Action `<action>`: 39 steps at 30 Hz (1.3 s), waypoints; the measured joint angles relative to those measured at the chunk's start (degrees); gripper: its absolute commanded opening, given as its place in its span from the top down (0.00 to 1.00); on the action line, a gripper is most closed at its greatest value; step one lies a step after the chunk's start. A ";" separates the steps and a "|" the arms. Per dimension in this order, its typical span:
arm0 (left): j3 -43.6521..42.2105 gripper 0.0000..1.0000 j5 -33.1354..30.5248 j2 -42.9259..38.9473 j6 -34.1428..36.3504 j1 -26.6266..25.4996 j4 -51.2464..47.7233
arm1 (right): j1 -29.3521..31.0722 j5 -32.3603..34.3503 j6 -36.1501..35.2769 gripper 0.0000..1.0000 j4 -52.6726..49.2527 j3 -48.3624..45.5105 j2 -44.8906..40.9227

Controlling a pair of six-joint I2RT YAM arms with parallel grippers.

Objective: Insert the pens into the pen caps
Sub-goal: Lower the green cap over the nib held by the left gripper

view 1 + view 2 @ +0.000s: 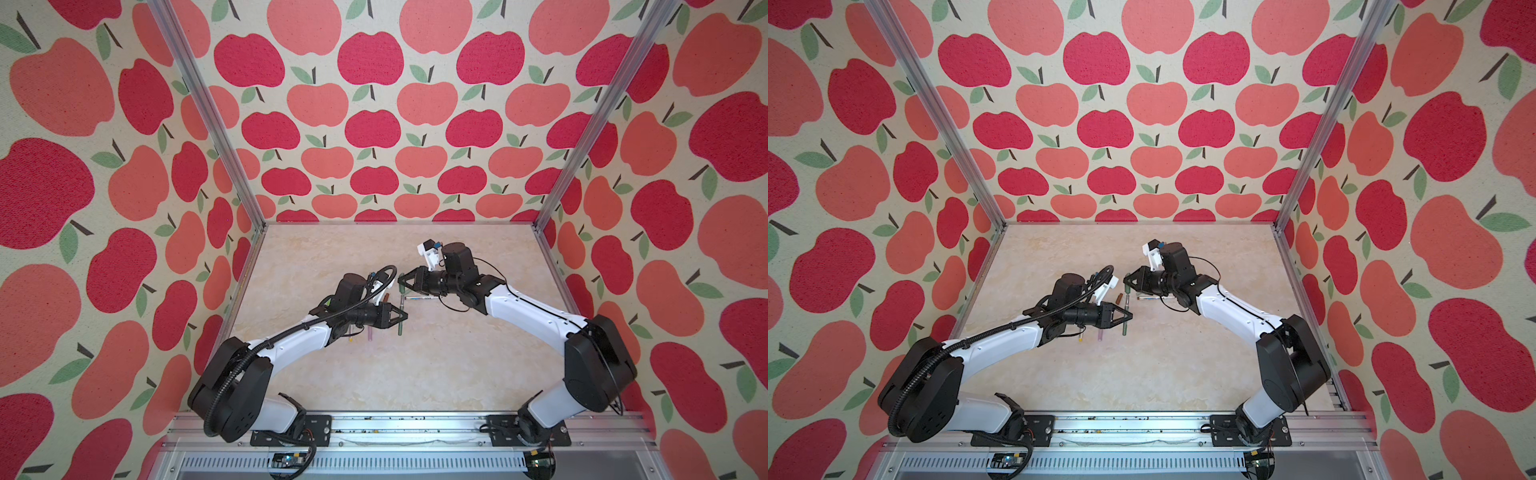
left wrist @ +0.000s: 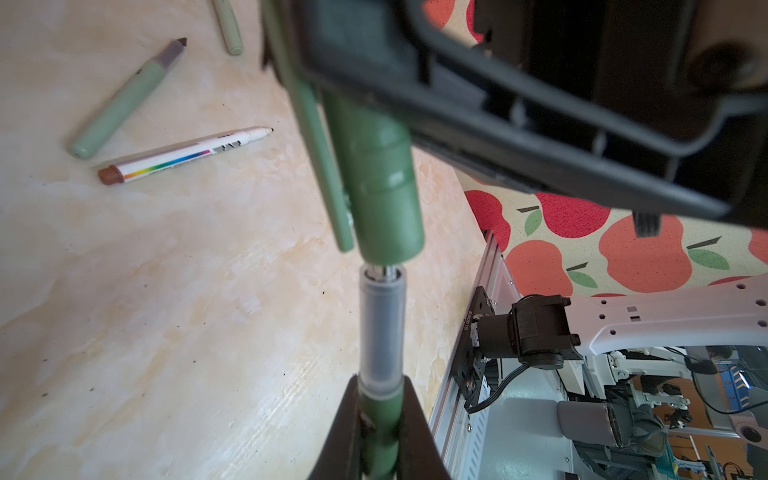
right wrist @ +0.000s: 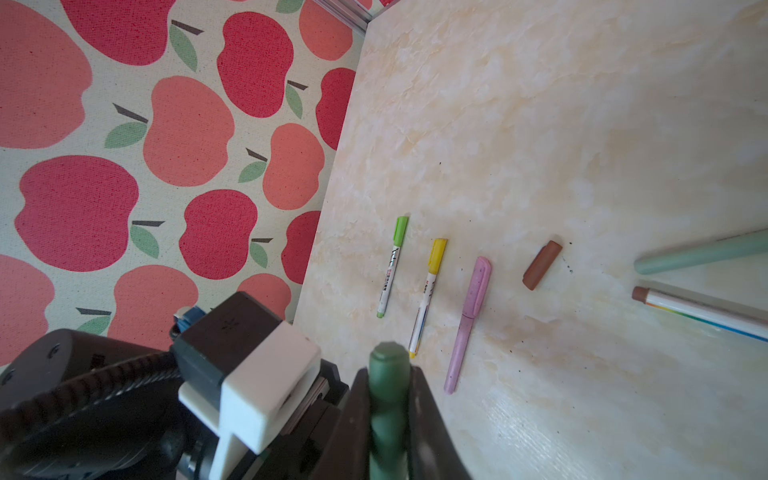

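Dark green pen (image 2: 380, 332), grey toward its tip, is clamped in the left jaws above the middle of the desk (image 2: 166, 291). Its tip sits at the mouth of the dark green cap (image 2: 384, 199), gripped by the right jaws just farther back. An uncapped white pen (image 2: 187, 156) and a brown cap (image 3: 542, 264) lie nearby.

The right claw (image 3: 389, 371) squeezes a dark green cap (image 3: 388, 401). From it, a lime-capped pen (image 3: 392, 266) lies at twelve o'clock, a yellow-capped pen (image 3: 428, 295) at one, a pink pen (image 3: 467, 324) at two.
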 measured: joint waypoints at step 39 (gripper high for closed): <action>-0.79 1.00 1.57 -1.44 -1.03 2.89 0.39 | 2.69 3.13 -2.14 1.00 2.58 0.02 0.09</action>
